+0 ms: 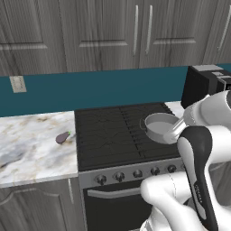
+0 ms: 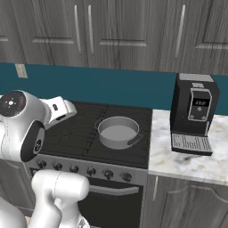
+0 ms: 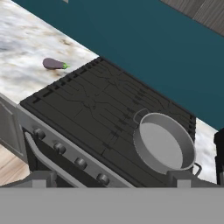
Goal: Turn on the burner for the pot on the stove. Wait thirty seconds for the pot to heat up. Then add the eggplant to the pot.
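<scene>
Six knobs [image 3: 80, 163] below and ahead of claw [image 3: 111, 177] | claw wide, empty, above stove [image 3: 87, 105] front | pot [image 3: 164, 143] ahead-right on burner | eggplant [image 3: 54, 64] far-left on counter [image 3: 26, 48], long axis across hand view

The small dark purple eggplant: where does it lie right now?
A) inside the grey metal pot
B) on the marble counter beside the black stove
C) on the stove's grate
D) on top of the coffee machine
B: the small dark purple eggplant lies on the marble counter, left of the black stove; the round grey metal pot is empty.
</scene>
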